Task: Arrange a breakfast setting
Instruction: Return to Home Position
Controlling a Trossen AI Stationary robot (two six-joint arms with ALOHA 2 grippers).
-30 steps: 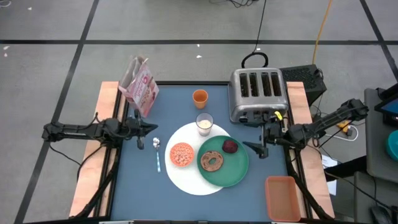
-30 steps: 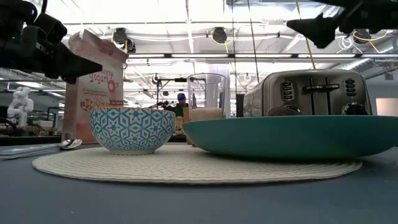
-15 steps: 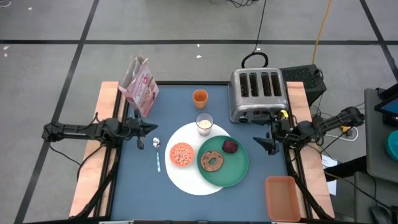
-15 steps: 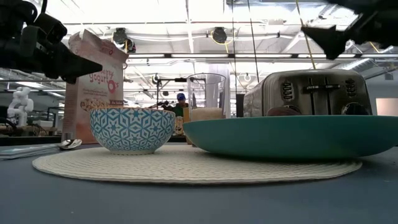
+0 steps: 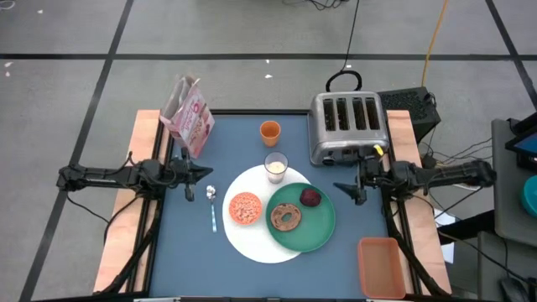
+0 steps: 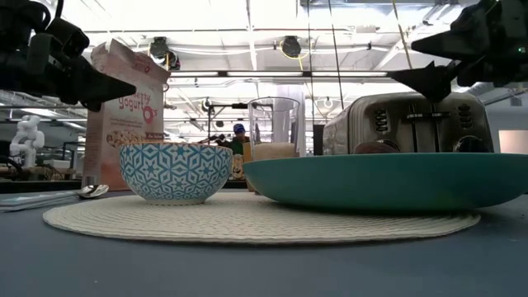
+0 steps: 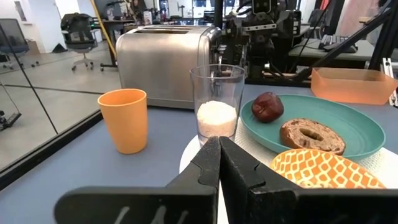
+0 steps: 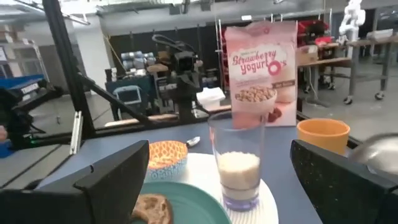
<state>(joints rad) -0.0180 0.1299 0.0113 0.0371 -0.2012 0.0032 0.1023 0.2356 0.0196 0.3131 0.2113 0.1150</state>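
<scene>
Step in hand: by my reading the laying is done and the arms only need to go back to rest.
Left gripper: the left gripper (image 5: 201,171) hangs over the left side of the dark blue surface (image 5: 243,143), near the pink cereal box (image 5: 191,117). Its fingers are pressed together with nothing between them.
Right gripper: the right gripper (image 5: 348,194) hovers just beside the silver four-slot toaster (image 5: 348,126). Its fingers are spread wide and it is empty.
Setting: the large white round woven mat (image 5: 252,239) carries the small blue-patterned cereal bowl (image 5: 245,208) and the green round plate (image 5: 323,228).
On the plate: the brown bagel (image 5: 288,217) and the dark red fruit (image 5: 311,198) lie side by side.
Around it: the milk glass (image 5: 276,167) stands at the mat's far edge, with the orange cup (image 5: 269,132) beyond it. The blue-handled spoon (image 5: 212,210) lies just left of the mat.
Doing it well: I'd draw each arm straight back towards its own side, keeping height.
Watch for: the right arm sits nearest the toaster and the green plate, so it should not dip or swing inward.
</scene>
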